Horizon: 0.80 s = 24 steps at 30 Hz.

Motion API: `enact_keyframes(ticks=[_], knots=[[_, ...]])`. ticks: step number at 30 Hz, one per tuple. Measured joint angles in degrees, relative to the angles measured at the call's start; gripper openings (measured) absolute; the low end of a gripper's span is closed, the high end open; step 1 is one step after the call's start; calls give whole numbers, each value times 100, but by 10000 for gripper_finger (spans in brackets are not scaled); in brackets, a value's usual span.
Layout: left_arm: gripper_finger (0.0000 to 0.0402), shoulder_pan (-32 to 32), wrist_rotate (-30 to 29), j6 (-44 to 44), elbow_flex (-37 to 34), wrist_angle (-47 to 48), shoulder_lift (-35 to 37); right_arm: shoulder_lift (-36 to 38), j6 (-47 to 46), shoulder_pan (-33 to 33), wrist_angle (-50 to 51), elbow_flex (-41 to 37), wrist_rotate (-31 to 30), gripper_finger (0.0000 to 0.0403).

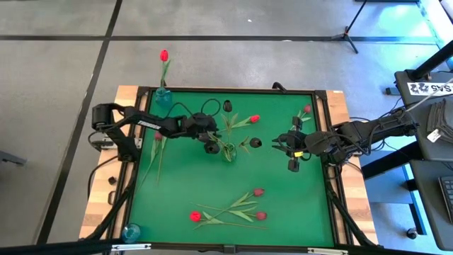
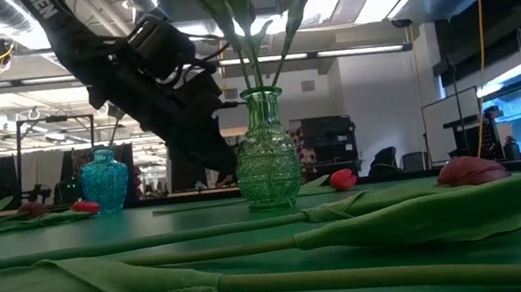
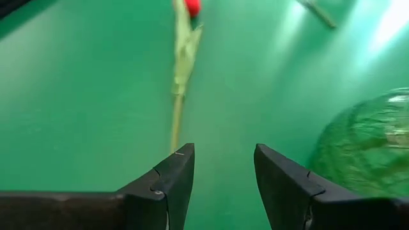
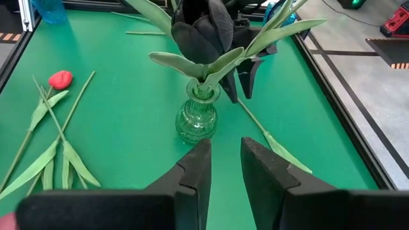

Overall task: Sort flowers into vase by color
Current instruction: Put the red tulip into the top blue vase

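A clear green vase (image 1: 228,151) stands mid-table and holds near-black tulips (image 4: 204,29) by their stems. My left gripper (image 1: 214,146) is open just left of this vase (image 3: 364,147), touching nothing. My right gripper (image 1: 278,144) is open and empty, right of the vase (image 4: 198,118) and facing it. A blue vase (image 1: 163,94) at the far left corner holds one red tulip (image 1: 164,55). Red tulips (image 1: 233,209) lie flat near the table's near edge. Another tulip (image 1: 157,145) lies at the left under my left arm, and one (image 1: 304,112) lies at the far right.
A second blue vase (image 1: 132,231) stands at the near left corner. A raised dark frame (image 1: 322,127) runs round the green mat. In the low view, stems and leaves (image 2: 252,238) lie across the foreground. Bare mat shows right of centre near the near edge (image 1: 297,205).
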State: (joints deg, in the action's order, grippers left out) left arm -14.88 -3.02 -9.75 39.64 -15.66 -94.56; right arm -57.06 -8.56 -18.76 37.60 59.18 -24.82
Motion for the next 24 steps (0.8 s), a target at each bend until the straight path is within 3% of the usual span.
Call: enact_keyframes(ticks=[9, 24], knots=[[188, -64, 249, -45, -279, -540, 0, 0, -52, 4, 2, 0, 401, 85], [201, 178, 248, 392, -593, -1036, 0, 0, -152, 4, -20, 0, 190, 85]])
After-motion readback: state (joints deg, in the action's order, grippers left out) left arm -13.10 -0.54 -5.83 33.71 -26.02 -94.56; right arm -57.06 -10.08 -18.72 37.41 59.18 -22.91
